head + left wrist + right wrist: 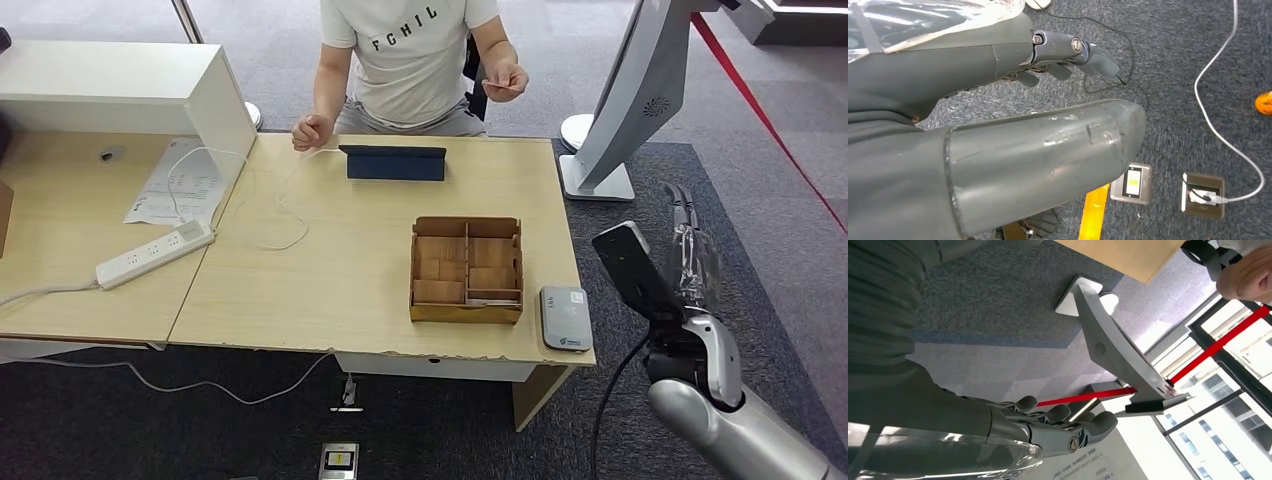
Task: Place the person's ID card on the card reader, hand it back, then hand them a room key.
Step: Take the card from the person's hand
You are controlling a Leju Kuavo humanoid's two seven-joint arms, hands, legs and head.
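A person in a white T-shirt sits at the far side of the desk and holds a small card [503, 86] in one raised hand. The grey card reader [566, 318] lies at the desk's near right corner. Beside it stands a wooden compartment box [466, 270]; what it holds is too small to tell. My right hand [690, 245] is raised off the desk's right side, fingers stretched out and empty, as the right wrist view [1058, 425] also shows. My left hand [1068, 55] hangs over the carpet with fingers straight and nothing in it.
A dark blue tablet stand [394, 162] sits in front of the person. A power strip [155, 253], white cable and paper [175, 180] lie at the left by a white shelf [120, 85]. A white kiosk stand [640, 100] rises right of the desk.
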